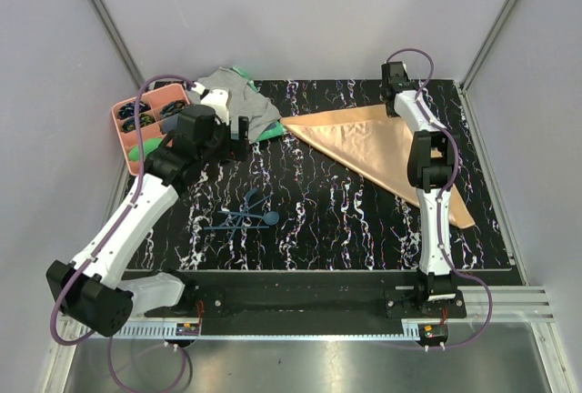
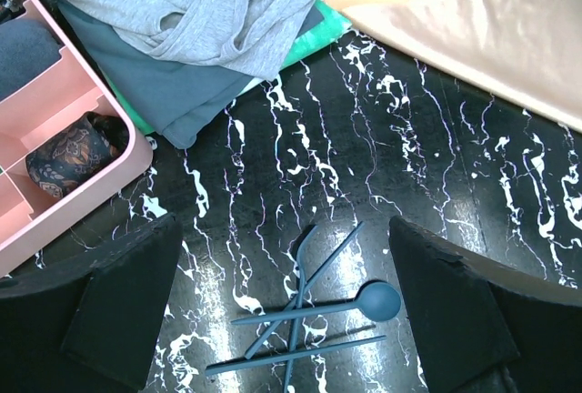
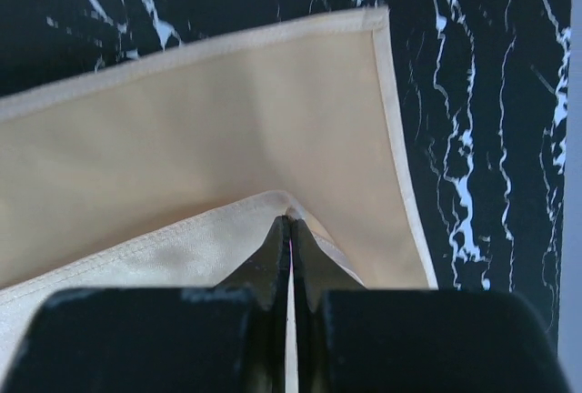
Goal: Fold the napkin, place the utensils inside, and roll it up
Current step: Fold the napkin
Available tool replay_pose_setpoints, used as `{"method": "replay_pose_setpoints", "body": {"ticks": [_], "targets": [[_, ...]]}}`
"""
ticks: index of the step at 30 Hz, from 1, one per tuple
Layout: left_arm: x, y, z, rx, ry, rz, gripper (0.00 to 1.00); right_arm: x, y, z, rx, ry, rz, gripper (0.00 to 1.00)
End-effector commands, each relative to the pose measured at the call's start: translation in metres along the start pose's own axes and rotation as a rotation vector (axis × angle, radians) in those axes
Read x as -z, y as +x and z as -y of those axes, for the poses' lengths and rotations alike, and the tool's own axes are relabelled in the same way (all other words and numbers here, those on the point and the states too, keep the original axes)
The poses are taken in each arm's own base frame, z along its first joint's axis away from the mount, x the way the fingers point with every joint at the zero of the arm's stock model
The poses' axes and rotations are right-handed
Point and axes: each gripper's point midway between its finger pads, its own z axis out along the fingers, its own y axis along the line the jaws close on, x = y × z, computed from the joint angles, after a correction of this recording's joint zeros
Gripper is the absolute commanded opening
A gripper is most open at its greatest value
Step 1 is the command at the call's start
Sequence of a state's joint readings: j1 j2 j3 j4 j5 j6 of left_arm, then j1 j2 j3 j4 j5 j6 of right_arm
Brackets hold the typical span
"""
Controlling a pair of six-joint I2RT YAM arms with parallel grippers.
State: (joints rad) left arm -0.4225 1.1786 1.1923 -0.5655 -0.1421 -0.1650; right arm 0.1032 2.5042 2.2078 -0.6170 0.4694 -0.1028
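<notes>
Right end effector (image 3: 289,222) pinching napkin (image 3: 227,120) corner, left end effector (image 2: 286,261) spread over utensils (image 2: 376,301), grey cloth (image 2: 200,2), pink tray (image 2: 45,106) beside.

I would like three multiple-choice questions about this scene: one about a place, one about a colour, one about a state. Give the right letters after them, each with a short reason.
1. Where do the utensils lie?
A. in the pink tray
B. on the bare table, between the two arms
C. on the napkin

2. What colour is the top cloth of the pile at the far left?
A. grey
B. red
C. yellow

3. In what state is the left gripper?
A. open, above the utensils
B. shut on the spoon
C. shut on the napkin

Answers:
1 B, the dark marbled surface shows all round them.
2 A, it is plainly grey and lies over a green cloth.
3 A, in the left wrist view its jaws stand wide apart, with the utensils below and between them.
</notes>
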Motion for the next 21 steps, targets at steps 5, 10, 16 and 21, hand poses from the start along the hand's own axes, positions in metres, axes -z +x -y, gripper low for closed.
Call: {"method": "replay_pose_setpoints", "body": {"ticks": [5, 10, 16, 21], "targets": [[-0.006, -0.011, -0.005, -0.003, -0.029, 0.044, 0.99, -0.011, -0.048, 0.016, -0.028, 0.045, 0.116, 0.0], [-0.009, -0.009, -0.006, -0.006, -0.032, 0.035, 0.99, -0.028, -0.045, 0.022, -0.041, 0.065, 0.11, 0.0], [-0.01, -0.008, -0.008, -0.008, -0.042, 0.033, 0.99, -0.042, -0.041, 0.032, -0.068, 0.079, 0.103, 0.0], [-0.012, -0.007, -0.008, -0.011, -0.043, 0.027, 0.99, -0.045, -0.047, 0.04, -0.093, 0.086, 0.119, 0.0]]}}
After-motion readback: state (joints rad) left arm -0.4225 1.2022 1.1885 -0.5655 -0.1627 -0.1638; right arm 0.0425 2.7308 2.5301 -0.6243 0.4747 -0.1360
